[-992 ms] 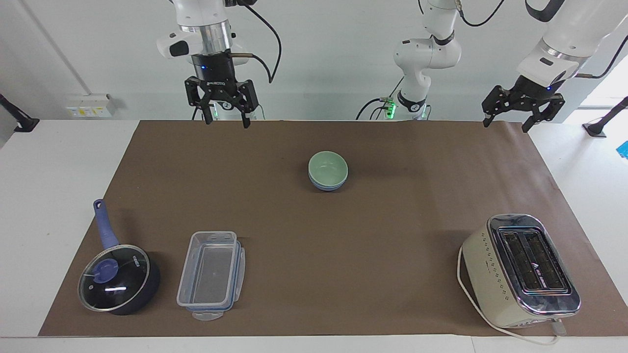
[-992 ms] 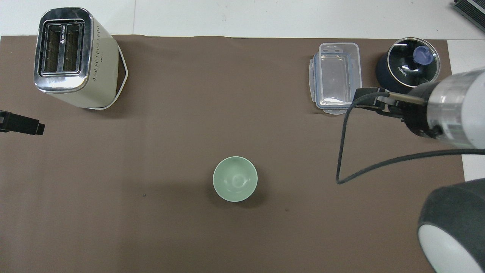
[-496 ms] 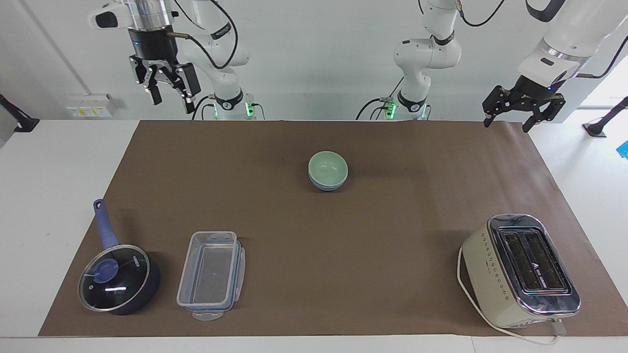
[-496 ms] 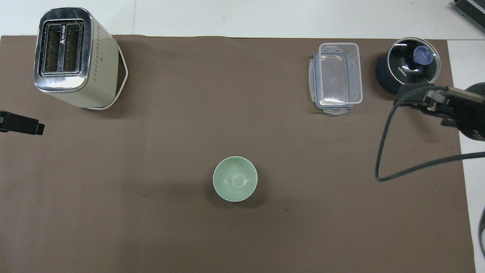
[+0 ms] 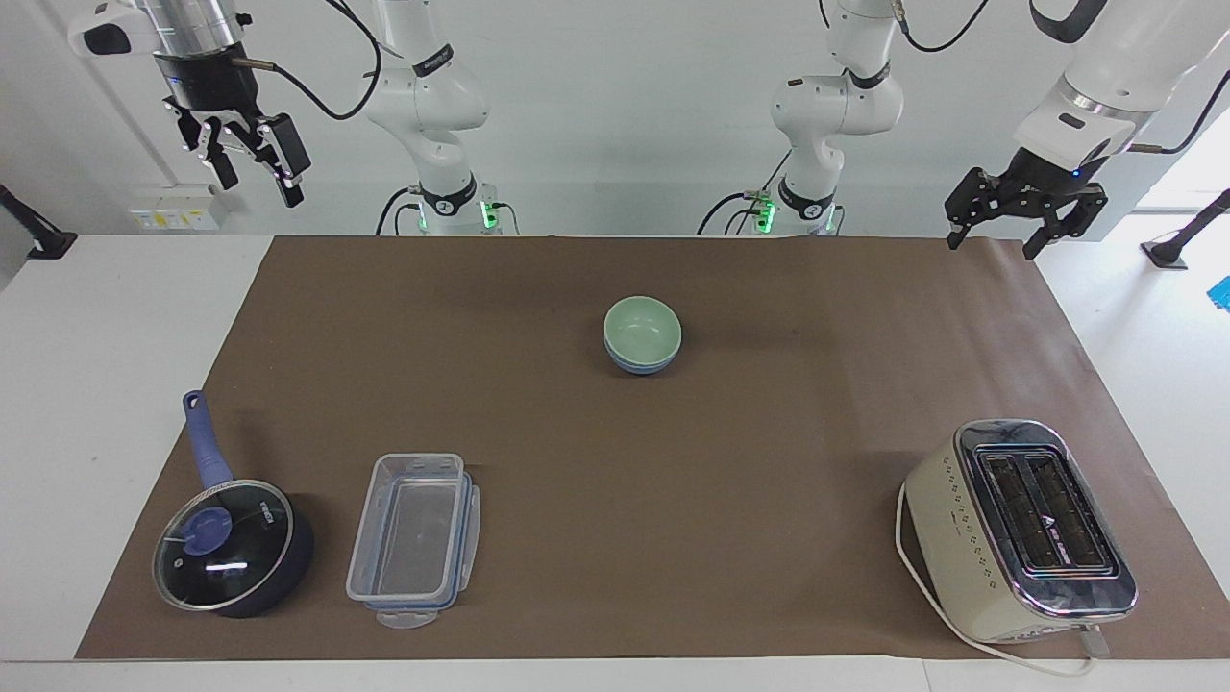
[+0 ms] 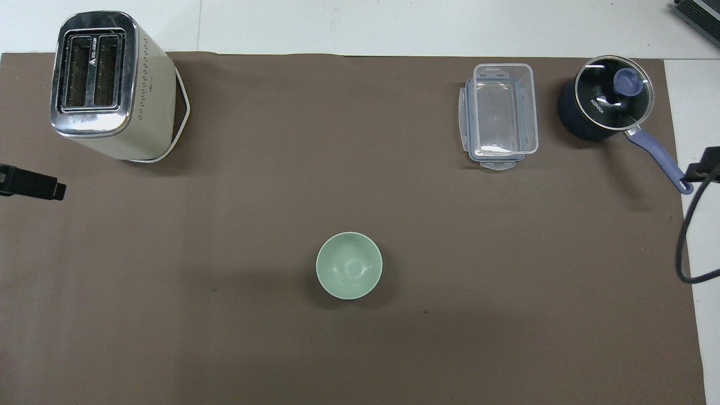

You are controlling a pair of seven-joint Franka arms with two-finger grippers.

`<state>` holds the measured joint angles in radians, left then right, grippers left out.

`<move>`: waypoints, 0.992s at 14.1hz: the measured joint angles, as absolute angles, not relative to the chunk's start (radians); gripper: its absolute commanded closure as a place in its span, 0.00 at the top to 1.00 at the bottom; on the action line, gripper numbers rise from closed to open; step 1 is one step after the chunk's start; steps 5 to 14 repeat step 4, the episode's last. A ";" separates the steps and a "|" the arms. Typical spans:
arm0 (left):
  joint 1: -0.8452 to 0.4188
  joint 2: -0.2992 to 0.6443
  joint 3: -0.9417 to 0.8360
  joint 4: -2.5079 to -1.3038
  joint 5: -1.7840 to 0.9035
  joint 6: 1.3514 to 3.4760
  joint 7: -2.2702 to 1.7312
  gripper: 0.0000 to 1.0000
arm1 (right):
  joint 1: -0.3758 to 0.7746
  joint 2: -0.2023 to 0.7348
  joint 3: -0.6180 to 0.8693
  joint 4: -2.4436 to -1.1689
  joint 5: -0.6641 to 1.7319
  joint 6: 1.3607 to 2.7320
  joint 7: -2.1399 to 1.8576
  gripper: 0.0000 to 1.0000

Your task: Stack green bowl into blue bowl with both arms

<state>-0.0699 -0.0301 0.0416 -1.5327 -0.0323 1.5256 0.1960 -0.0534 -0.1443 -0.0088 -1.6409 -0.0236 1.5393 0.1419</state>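
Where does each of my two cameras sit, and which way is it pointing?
Facing view: high across the table, looking at the robots; both arms show in part, the right tool and left tool raised and open, clear of the green bowl nested in the blue bowl.
Overhead view: above the robots' end, looking steeply down and forward; only the left tool's tip and a cable show.
Shared: the stacked bowls, toaster, container and saucepan, half a turn apart.

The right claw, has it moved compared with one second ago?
Yes. The right claw has swung outward, from over the brown mat's edge nearest the robots to above the white table past the mat's end.
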 measured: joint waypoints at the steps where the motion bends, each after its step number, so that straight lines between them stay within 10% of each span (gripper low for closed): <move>1: -0.070 -0.030 0.042 -1.533 -0.032 1.526 0.196 1.00 | -0.028 -0.142 -0.004 -1.651 -0.023 1.548 0.153 1.00; 14: -0.070 -0.030 0.041 -1.533 -0.032 1.526 0.196 1.00 | 0.014 -0.141 0.004 -1.656 -0.022 1.551 0.163 1.00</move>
